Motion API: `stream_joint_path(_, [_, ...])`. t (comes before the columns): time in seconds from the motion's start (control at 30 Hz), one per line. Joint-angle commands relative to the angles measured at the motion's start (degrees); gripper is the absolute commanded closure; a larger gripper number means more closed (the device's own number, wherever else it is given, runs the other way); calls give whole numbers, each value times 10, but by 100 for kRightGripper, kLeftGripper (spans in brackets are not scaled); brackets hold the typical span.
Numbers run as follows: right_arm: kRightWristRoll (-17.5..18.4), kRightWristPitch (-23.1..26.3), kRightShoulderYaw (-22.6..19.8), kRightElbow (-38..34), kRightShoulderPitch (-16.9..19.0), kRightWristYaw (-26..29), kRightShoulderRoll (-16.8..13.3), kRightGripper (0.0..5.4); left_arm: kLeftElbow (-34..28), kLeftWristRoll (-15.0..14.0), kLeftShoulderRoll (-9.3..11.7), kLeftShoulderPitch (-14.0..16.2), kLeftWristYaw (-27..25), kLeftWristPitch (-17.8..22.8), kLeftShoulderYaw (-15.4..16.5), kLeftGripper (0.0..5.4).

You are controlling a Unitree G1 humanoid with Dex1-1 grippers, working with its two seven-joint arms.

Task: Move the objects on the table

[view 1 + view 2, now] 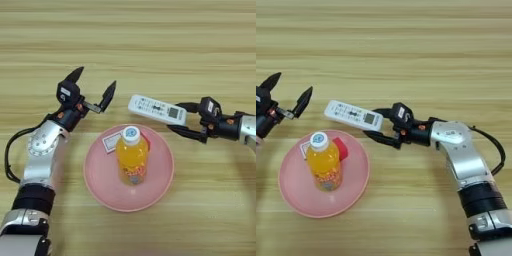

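An orange-drink bottle (132,159) with a white cap stands upright on the pink plate (97,180). A red-and-white packet (111,142) lies on the plate just behind the bottle's left side. A small red cube (340,148) peeks out at the bottle's right. The white remote control (156,110) is held slanted above the table just beyond the plate. My right gripper (379,125) holds its right end, one finger on each long edge. My left gripper (96,79) hovers open and empty left of the remote, beyond the plate's left rim.
The light wood table (150,40) stretches away behind everything. My left arm (42,150) comes up along the plate's left side and my right arm (466,165) reaches in from the lower right.
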Motion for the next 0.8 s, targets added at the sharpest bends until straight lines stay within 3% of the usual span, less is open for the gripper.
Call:
stream_joint_path(0.03, [3, 10, 8, 0, -17, 7, -10, 246, -44, -49, 39, 2, -87, 73, 2, 0])
stream_joint_path(0.2, [5, 13, 9, 2, -27, 17, -20, 246, -86, -63, 61, 0, -153, 111, -8, 0])
stream_joint_path(0.33, [13, 18, 5, 0, -44, 30, -31, 247, -101, -62, 77, -23, -208, 151, -29, 0])
stream_joint_path(0.57, [29, 33, 1, -17, -63, 39, -39, 247, -79, -73, 74, -60, -242, 190, -21, 0])
stream_joint_path(0.8, [37, 41, 3, -26, -74, 42, -41, 247, -74, -80, 65, -72, -257, 209, -20, 0])
